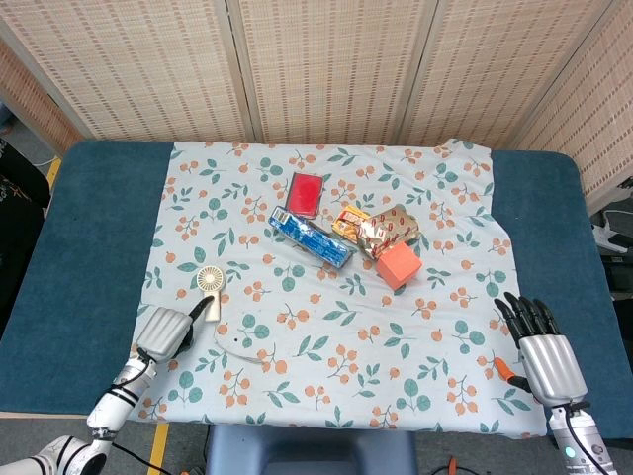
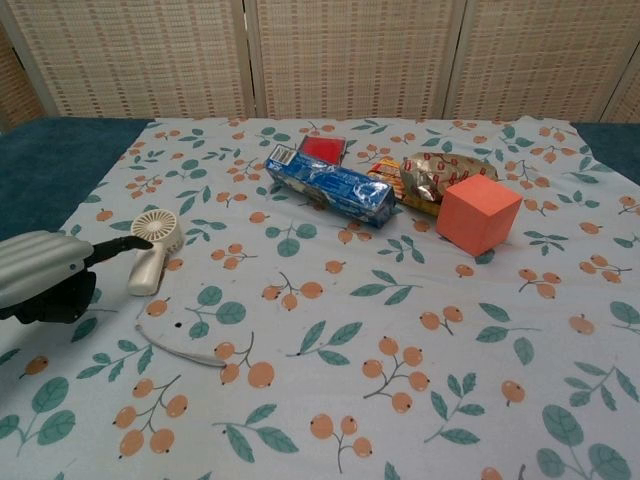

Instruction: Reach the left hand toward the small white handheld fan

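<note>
The small white handheld fan lies flat on the floral cloth at the left, round head away from me, handle toward the front. My left hand sits just in front-left of it, curled, with one black finger stretched out so its tip touches or nearly touches the fan's handle. It holds nothing. My right hand rests at the front right corner of the cloth, palm down, fingers spread and straight, holding nothing; the chest view does not show it.
A white cable curls on the cloth just right of the left hand. Mid-table lie a blue packet, a red case, a gold foil bag and an orange cube. The right hand's thumb has an orange tip.
</note>
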